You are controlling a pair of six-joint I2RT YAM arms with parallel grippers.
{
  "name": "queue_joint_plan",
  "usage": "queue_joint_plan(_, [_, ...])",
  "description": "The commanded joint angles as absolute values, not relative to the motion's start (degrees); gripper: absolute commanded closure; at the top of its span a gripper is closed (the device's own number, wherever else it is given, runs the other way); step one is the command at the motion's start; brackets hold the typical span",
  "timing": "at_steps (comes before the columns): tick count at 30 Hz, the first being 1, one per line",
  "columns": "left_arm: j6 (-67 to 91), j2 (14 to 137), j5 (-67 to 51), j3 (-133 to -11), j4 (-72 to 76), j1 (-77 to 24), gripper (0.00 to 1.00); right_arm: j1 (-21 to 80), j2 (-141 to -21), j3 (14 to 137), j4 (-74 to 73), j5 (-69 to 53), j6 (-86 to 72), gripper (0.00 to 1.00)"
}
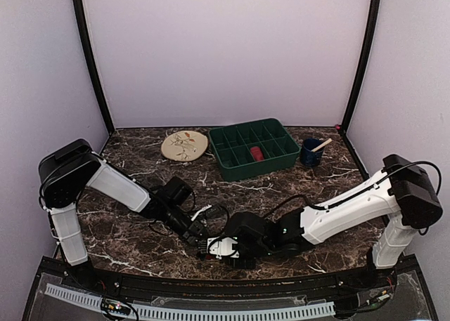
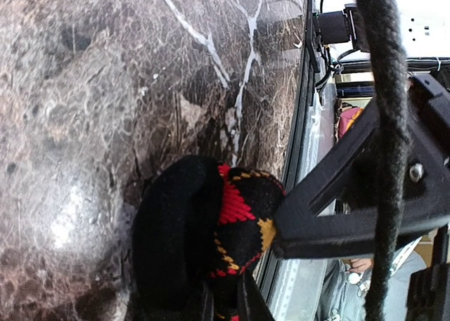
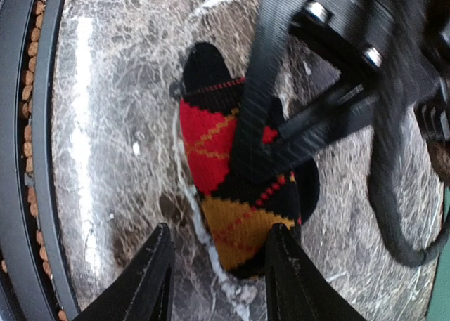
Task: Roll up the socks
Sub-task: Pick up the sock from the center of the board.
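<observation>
A dark brown, white-veined marble table (image 1: 133, 247) carries three things along its far side. A beige round floral plate (image 1: 184, 145) lies beside a dark green compartmented plastic tray (image 1: 246, 172) holding a small red object (image 1: 256, 153). Right of the tray stands a dark blue cup (image 1: 310, 154) with a wooden stick (image 1: 321, 145).

the black argyle sock (image 2: 200, 230) sits bunched in a roll just ahead of the left gripper (image 2: 225, 303), its fabric pinched between the jaws. the other arm's black finger (image 2: 330, 208) touches the roll's right side, over the marble table (image 2: 84, 89).
</observation>
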State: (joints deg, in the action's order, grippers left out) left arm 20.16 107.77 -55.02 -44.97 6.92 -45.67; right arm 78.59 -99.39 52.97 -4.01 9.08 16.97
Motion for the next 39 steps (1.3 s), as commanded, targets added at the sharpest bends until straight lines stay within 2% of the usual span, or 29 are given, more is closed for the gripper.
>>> queue_joint_plan(1, [19.0, 111.5, -48.5, -42.7, -3.5, -45.0, 1.0, 79.6, -101.5, 55.3, -4.2, 12.2, 20.4, 0.59])
queue_joint_plan(23, [18.5, 113.1, -51.7, -42.9, -2.2, -43.8, 1.0, 78.2, -110.1, 58.7, -6.0, 13.0, 26.1, 0.61])
queue_joint_plan(29, [18.7, 113.3, -52.5, -42.9, -1.9, -43.8, 1.0, 76.5, -112.4, 60.8, -10.1, 10.2, 26.2, 0.72])
queue_joint_plan(32, [19.1, 112.8, -52.5, -42.9, -2.1, -43.8, 1.0, 75.5, -114.3, 62.8, -13.7, 8.0, 25.8, 0.8])
queue_joint_plan(39, [20.7, 107.9, -47.7, -43.1, -4.3, -43.2, 0.75, 73.1, -117.9, 68.2, -22.0, 1.9, 21.7, 0.92])
